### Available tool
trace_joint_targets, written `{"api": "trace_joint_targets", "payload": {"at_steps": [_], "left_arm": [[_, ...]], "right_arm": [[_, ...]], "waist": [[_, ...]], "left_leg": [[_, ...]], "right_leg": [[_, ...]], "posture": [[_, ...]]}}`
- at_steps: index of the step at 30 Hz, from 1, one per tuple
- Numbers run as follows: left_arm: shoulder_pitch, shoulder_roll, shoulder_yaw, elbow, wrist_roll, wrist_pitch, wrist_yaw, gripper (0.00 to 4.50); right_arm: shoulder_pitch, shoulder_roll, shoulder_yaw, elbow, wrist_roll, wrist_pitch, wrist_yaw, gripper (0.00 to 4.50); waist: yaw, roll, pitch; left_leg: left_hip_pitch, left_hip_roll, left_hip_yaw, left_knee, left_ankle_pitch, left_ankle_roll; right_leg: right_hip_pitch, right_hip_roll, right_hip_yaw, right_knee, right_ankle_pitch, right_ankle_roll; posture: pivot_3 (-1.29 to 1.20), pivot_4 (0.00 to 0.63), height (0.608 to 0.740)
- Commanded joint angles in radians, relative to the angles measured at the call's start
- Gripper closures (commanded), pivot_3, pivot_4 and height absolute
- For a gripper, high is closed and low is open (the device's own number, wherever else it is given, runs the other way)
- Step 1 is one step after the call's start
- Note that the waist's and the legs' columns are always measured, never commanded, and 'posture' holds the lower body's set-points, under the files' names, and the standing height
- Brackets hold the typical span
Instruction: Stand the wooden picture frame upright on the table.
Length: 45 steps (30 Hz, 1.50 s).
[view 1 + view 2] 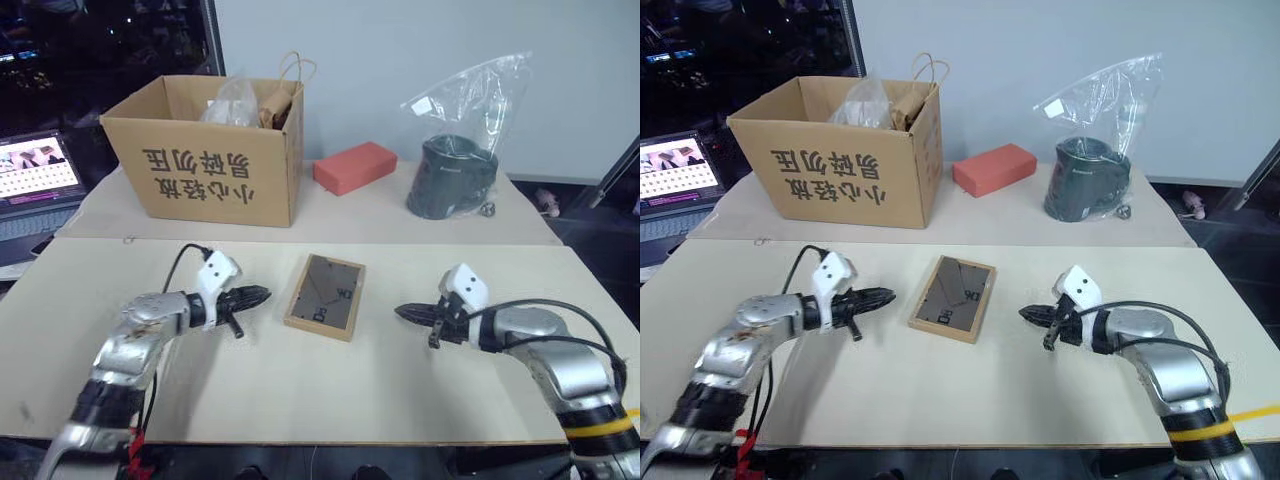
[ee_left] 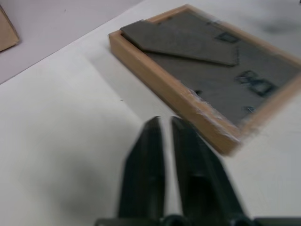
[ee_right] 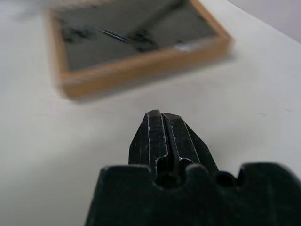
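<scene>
The wooden picture frame (image 1: pixel 324 296) lies flat on the tabletop (image 1: pixel 300 390), back panel up, with its hinged stand folded against the dark panel. Bare tabletop surrounds the frame on all four sides, and a wide open band runs from the frame to the near tabletop edge. Beyond the frame, past a seam in the surface, stand a cardboard box (image 1: pixel 205 165), a red block (image 1: pixel 354 166) and a dark pot in a clear plastic bag (image 1: pixel 455 170), all well apart from the frame. A laptop (image 1: pixel 35 185) sits far out on the frame's left side, off the tabletop corner. Both arms reach in low over the tabletop, angled slightly downward and inward toward the frame. The left claw (image 1: pixel 258 296) is closed and empty, its tips pointing at the frame's left long edge, near it but apart. The right claw (image 1: pixel 405 313) is closed and empty, its tips pointing at the frame's right long edge, with a wider gap of bare tabletop between. In the left wrist view the frame's near corner (image 2: pixel 230 141) lies just beside the closed fingers (image 2: pixel 188 155).
</scene>
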Motion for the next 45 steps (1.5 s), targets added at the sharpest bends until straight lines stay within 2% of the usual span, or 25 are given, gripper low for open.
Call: {"api": "trace_joint_targets", "payload": {"at_steps": [1, 3, 10, 13, 15, 22, 28, 29, 33, 39, 43, 45], "left_arm": [[-0.071, -0.053, -0.059, 0.112, 0.078, -0.092, 0.003, 4.45], [-0.093, -0.071, -0.081, 0.162, 0.108, -0.127, -0.003, 4.45], [-0.203, -0.187, -0.141, 0.407, 0.204, -0.278, -0.005, 4.45], [-0.192, -0.212, -0.132, 0.342, 0.171, -0.260, -0.060, 4.45], [-0.153, -0.200, -0.138, 0.255, 0.154, -0.218, -0.103, 4.45], [0.065, -0.070, -0.164, -0.073, 0.157, -0.041, -0.170, 4.45], [0.238, 0.035, -0.114, -0.276, 0.119, 0.103, -0.136, 4.45], [0.258, 0.047, -0.096, -0.290, 0.116, 0.121, -0.121, 4.45], [0.257, 0.062, -0.009, -0.247, 0.121, 0.170, -0.019, 4.45], [0.255, 0.076, 0.060, -0.230, 0.076, 0.260, 0.025, 4.45], [0.298, 0.119, 0.124, -0.260, 0.025, 0.330, 0.014, 4.45], [0.283, 0.089, 0.244, -0.277, -0.069, 0.466, 0.067, 4.45]], "right_arm": [[-0.083, 0.037, 0.034, 0.137, -0.071, -0.084, -0.010, 4.50], [-0.112, 0.053, 0.050, 0.187, -0.091, -0.104, -0.001, 4.50], [-0.270, 0.236, 0.103, 0.436, -0.151, -0.199, -0.017, 4.50], [-0.274, 0.268, 0.129, 0.434, -0.162, -0.213, 0.022, 4.50], [-0.236, 0.271, 0.139, 0.358, -0.146, -0.180, 0.062, 4.50], [-0.055, 0.187, 0.163, 0.042, -0.121, -0.038, 0.140, 4.50], [0.095, 0.106, 0.154, -0.205, -0.071, 0.107, 0.141, 4.50], [0.121, 0.095, 0.157, -0.253, -0.056, 0.138, 0.138, 4.50], [0.166, 0.089, 0.165, -0.365, -0.011, 0.229, 0.112, 4.50], [0.151, 0.089, 0.178, -0.384, -0.002, 0.256, 0.086, 4.50], [0.136, 0.023, 0.158, -0.345, -0.024, 0.236, 0.103, 4.50], [0.143, -0.030, 0.124, -0.339, -0.001, 0.232, 0.137, 4.50]], "waist": [[-0.001, 0.000, 0.000], [-0.002, 0.000, 0.000], [0.003, 0.000, 0.000], [0.007, 0.000, 0.000], [0.006, 0.001, 0.000], [0.003, 0.003, -0.002], [0.001, 0.004, -0.005], [-0.001, 0.004, -0.006], [-0.010, 0.003, -0.008], [-0.022, 0.003, -0.008], [-0.035, 0.003, -0.008], [-0.036, 0.003, -0.008]], "left_leg": [[-0.001, 0.000, 0.000, 0.000, 0.000, 0.000], [0.000, 0.000, 0.000, -0.001, 0.000, 0.000], [-0.001, 0.000, -0.001, -0.001, 0.000, 0.000], [0.000, 0.000, -0.002, -0.001, 0.000, 0.000], [-0.001, 0.000, -0.003, -0.001, 0.000, 0.000], [0.000, 0.000, -0.004, -0.005, 0.000, -0.001], [0.004, 0.000, -0.005, -0.004, 0.000, -0.001], [0.005, 0.000, -0.006, -0.004, 0.000, -0.001], [0.007, 0.000, -0.006, -0.004, 0.000, -0.001], [0.010, 0.000, -0.007, -0.002, 0.000, -0.001], [0.010, 0.000, -0.007, -0.003, 0.000, -0.001], [0.010, 0.000, -0.007, -0.004, 0.000, -0.001]], "right_leg": [[-0.001, 0.000, 0.000, 0.000, 0.000, 0.000], [0.000, 0.000, 0.000, 0.000, 0.003, -0.005], [0.000, 0.000, -0.001, 0.001, 0.004, -0.006], [0.002, 0.000, -0.002, 0.000, 0.004, -0.006], [0.001, 0.000, -0.002, 0.001, 0.004, -0.006], [0.001, 0.000, -0.004, 0.002, 0.004, -0.007], [0.005, 0.000, -0.005, 0.002, 0.002, -0.005], [0.006, 0.000, -0.005, 0.002, -0.001, -0.001], [0.007, 0.000, -0.005, 0.002, -0.004, -0.002], [0.009, 0.000, -0.005, 0.002, -0.003, -0.002], [0.009, 0.000, -0.005, 0.002, -0.003, -0.002], [0.009, 0.000, -0.005, 0.002, -0.004, -0.003]], "posture": [[0.00, 0.150, 0.721], [0.00, 0.150, 0.721], [0.00, 0.150, 0.721], [0.00, 0.150, 0.721], [0.00, 0.150, 0.721], [0.00, 0.150, 0.721], [0.00, 0.150, 0.721], [0.00, 0.150, 0.721], [0.00, 0.150, 0.721], [0.00, 0.150, 0.721], [0.00, 0.150, 0.721], [0.00, 0.150, 0.721]]}}
